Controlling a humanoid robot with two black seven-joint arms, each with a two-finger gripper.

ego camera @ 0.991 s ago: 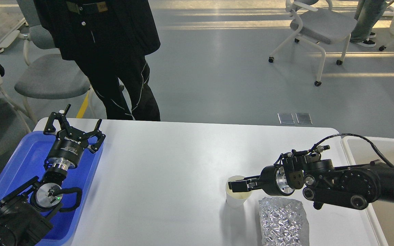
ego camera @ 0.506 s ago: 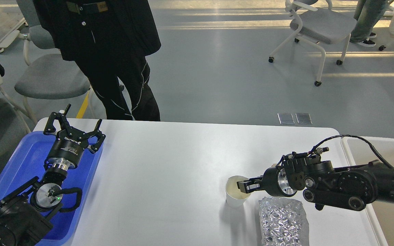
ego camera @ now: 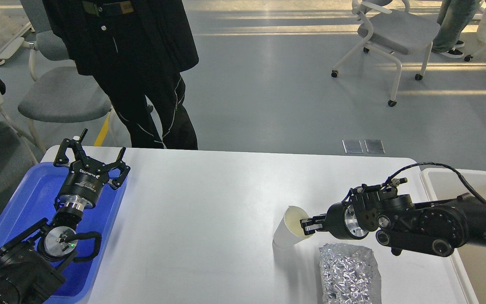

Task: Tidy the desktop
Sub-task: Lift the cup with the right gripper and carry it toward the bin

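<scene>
Nearest, one crinkled foil bag (ego camera: 349, 272) sits just below the right tool (ego camera: 306, 225), untouched so far. That tool is clenched on the rim of one white paper cup (ego camera: 287, 228), which tilts right with its base on the white surface (ego camera: 209, 202). Right of it waits one cream bin (ego camera: 471, 185). Farther left, the left tool (ego camera: 93, 158) hangs released over one blue tray (ego camera: 36, 190). Looks barely started: two items left.
</scene>
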